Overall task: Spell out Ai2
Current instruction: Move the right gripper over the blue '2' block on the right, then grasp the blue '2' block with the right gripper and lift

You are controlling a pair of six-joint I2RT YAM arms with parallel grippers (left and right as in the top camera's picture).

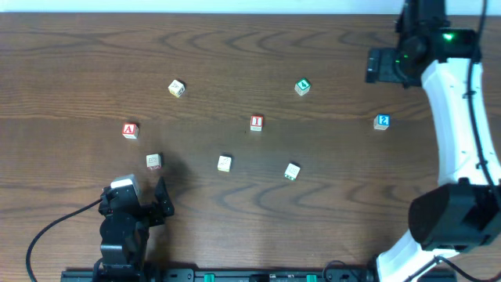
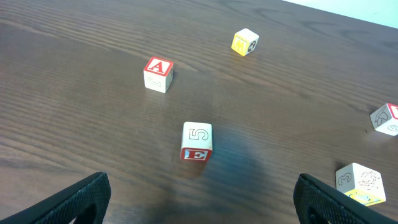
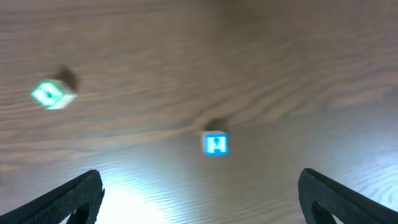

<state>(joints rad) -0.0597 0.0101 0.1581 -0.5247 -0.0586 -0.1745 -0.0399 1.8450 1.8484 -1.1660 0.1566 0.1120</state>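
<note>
The red A block [image 1: 130, 131] lies at the left and also shows in the left wrist view [image 2: 158, 74]. The red I block [image 1: 256, 122] is at mid-table. The blue 2 block [image 1: 381, 121] is at the right and sits centred in the right wrist view [image 3: 216, 144]. My left gripper [image 1: 143, 189] is open and empty near the front left, just short of a 5/E block [image 1: 153, 161]; its fingers [image 2: 199, 211] frame that block [image 2: 197, 141]. My right gripper [image 1: 385, 66] is open and empty, held high above the far right; its fingers [image 3: 199, 205] hold nothing.
Other blocks lie scattered: a yellow one [image 1: 176, 88] at the far left, a green one [image 1: 303, 87] at the far middle, two pale ones [image 1: 225, 163] [image 1: 292, 171] nearer the front. The arm mount rail [image 1: 235, 275] runs along the front edge.
</note>
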